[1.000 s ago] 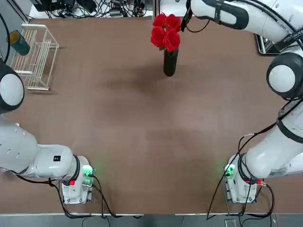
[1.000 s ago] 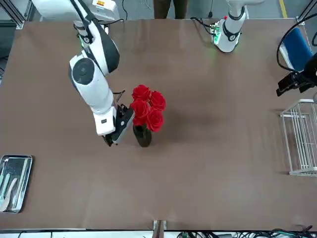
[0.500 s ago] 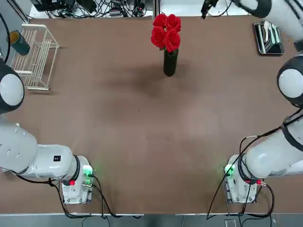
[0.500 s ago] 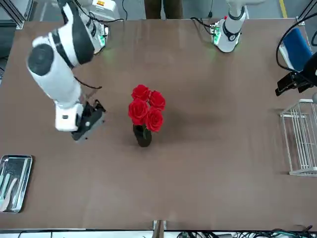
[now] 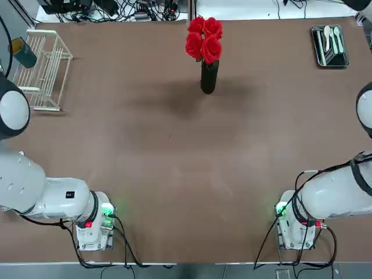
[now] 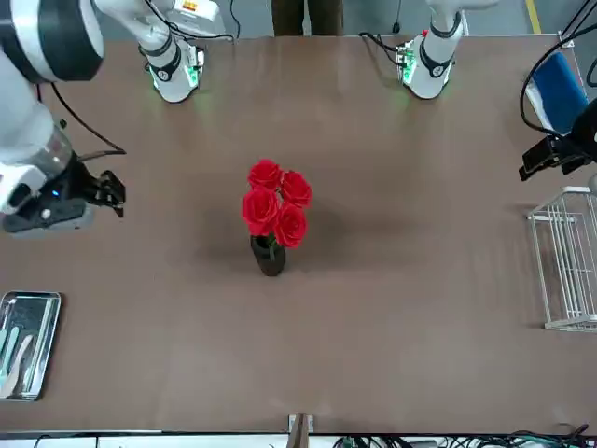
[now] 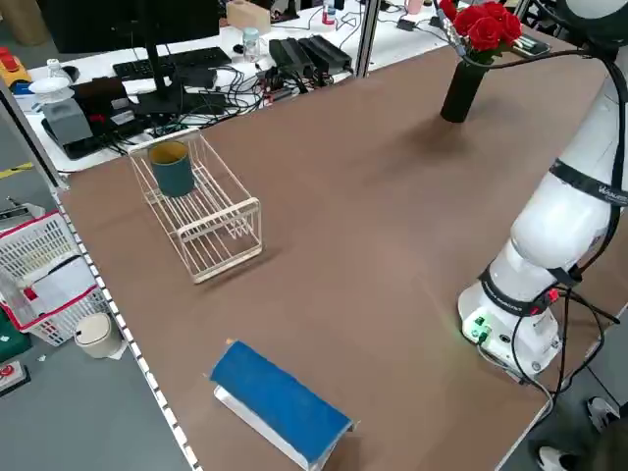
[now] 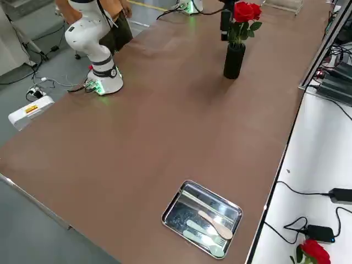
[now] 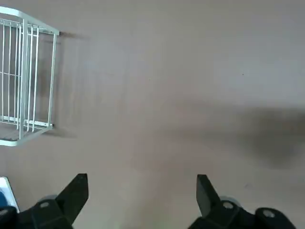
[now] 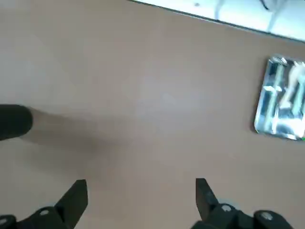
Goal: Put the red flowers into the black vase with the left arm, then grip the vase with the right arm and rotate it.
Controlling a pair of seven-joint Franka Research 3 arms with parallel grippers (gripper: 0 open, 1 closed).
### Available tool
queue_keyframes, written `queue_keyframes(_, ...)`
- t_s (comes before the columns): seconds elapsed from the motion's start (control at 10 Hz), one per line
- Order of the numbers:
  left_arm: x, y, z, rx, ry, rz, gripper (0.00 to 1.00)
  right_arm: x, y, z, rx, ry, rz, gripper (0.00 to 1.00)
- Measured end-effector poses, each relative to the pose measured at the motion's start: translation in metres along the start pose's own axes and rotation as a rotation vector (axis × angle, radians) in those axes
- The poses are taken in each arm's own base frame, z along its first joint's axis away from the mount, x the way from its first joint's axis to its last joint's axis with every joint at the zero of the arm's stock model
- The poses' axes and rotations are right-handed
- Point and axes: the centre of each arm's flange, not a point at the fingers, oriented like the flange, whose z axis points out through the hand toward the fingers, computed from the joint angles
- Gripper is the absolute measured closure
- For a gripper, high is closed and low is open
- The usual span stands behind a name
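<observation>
Right tool [image 6: 114, 192] withdrawn from black vase [image 6: 269, 256], now well apart, jaws open; red flowers [image 6: 276, 204] seated upright inside; left tool [image 9: 142, 191] open, farther off.

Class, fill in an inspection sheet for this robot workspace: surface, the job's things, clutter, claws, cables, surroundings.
Surface: brown table, bare in the middle.
Job's things: red flowers stand in the black vase, upright near the far edge.
Clutter: white wire rack with a dark green cup; metal tray holding cutlery; blue-topped block.
Claws: right claw open, raised, well away from the vase; left claw open, above the table near the rack; neither holds anything.
Cables: run from both arm bases; a tangle beyond the far edge.
Surroundings: desk with a keyboard; a person's legs.
</observation>
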Motion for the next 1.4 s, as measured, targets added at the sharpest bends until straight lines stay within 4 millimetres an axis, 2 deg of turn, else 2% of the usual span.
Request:
queue_keyframes(0.2,-0.001,0.005,0.0,-0.001,0.001,0.01,0.0,-0.015,0.054,-0.013,0.033,-0.005,0.163,0.0)
queue_keyframes(0.3,-0.001,0.007,0.0,-0.001,0.001,0.013,0.0,-0.018,0.069,-0.009,0.037,-0.017,0.192,0.0)
queue_keyframes(0.5,-0.001,0.006,-0.001,-0.001,0.001,0.012,0.0,-0.023,0.074,0.015,0.051,-0.065,0.221,0.0)
queue_keyframes(0.7,-0.001,0.006,-0.001,-0.001,0.002,0.011,0.0,-0.032,0.084,0.025,0.076,-0.071,0.255,0.0)
queue_keyframes(1.0,-0.001,0.003,-0.001,-0.001,0.003,0.007,0.0,-0.054,0.091,0.018,0.082,-0.054,0.254,0.0)
queue_keyframes(1.4,0.0,0.001,-0.002,-0.001,0.003,0.002,0.0,-0.058,0.095,0.015,0.085,-0.046,0.157,0.0)
